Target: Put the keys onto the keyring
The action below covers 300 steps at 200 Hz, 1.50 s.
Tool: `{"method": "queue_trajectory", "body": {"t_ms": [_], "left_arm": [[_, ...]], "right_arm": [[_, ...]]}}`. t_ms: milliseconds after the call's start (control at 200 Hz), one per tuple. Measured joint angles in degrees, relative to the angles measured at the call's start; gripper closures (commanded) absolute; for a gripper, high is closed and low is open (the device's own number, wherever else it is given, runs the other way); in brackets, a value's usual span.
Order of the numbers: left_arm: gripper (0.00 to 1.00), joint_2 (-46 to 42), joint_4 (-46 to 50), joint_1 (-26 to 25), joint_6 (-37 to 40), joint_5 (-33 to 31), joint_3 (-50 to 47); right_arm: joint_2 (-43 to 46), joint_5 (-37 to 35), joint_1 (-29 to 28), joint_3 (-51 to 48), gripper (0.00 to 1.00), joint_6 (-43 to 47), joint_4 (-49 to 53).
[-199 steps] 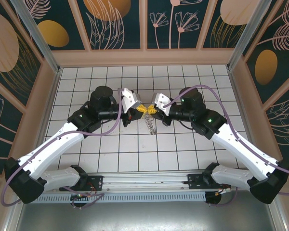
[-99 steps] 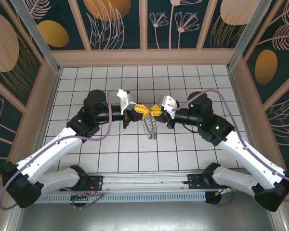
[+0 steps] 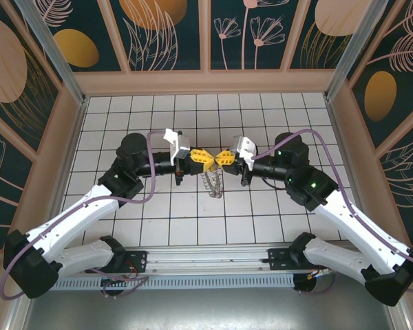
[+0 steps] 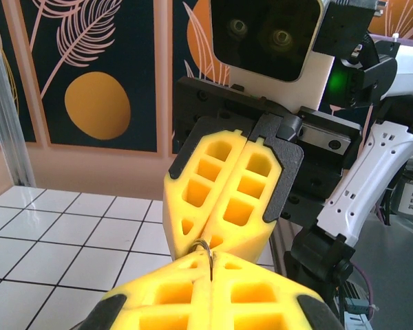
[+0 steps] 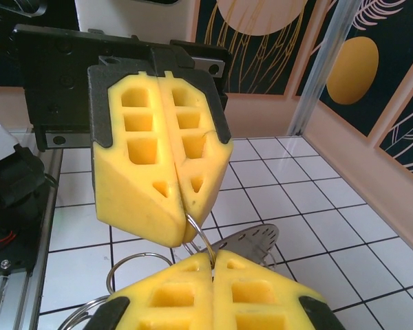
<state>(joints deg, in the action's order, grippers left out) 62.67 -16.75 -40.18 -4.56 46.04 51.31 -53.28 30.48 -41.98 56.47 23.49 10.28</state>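
Top external: left gripper (image 3: 206, 159) and right gripper (image 3: 220, 158) pinch the keyring (image 3: 213, 184) centrally, walls (image 3: 206, 81) well apart.

Top cam sits high up behind the robot, angled down over the whole tiled table (image 3: 110, 117). Each wrist cam rides right behind its own fingers, super close, roughly level I think, facing the other. Left gripper (image 3: 206, 157) and right gripper (image 3: 221, 157) show in all three.
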Motion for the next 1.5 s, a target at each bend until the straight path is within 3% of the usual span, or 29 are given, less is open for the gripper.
{"method": "queue_trajectory", "body": {"t_ms": [205, 305, 536, 981, 1096, 1351, 1501], "left_arm": [[1.0, 0.44, 12.17, -0.13, 6.32, -3.72, 6.01], [0.91, 1.14, 18.16, -0.48, 9.53, -7.1, 8.72], [0.88, 3.93, 25.44, -0.48, 13.6, -11.47, 12.33], [0.84, 6.32, 27.26, -0.48, 14.64, -12.13, 12.9], [1.0, 6.51, 27.3, -0.48, 14.49, -11.8, 12.9], [1.0, 6.69, 26.62, -0.48, 14.84, -11.58, 12.76], [1.0, 5.55, 21.05, -0.33, 11.52, -10.14, 9.97]], "right_arm": [[-0.22, -1.16, 0.0, 0.02, 1.0, 1.25, -0.26], [-0.94, -2.56, -0.02, 0.04, 1.0, 2.03, -0.2], [-2.4, -6.21, -0.39, 0.09, 1.0, 3.5, 1.22], [-4.59, -7.1, -0.98, 0.68, 1.0, 3.67, 2.62], [-4.92, -7.58, -0.96, 0.83, 1.0, 3.67, 2.69], [-4.9, -8.11, -0.94, 0.92, 1.0, 3.67, 2.95], [-4.26, -8.13, -0.94, 0.87, 0.97, 3.37, 2.58]]}}
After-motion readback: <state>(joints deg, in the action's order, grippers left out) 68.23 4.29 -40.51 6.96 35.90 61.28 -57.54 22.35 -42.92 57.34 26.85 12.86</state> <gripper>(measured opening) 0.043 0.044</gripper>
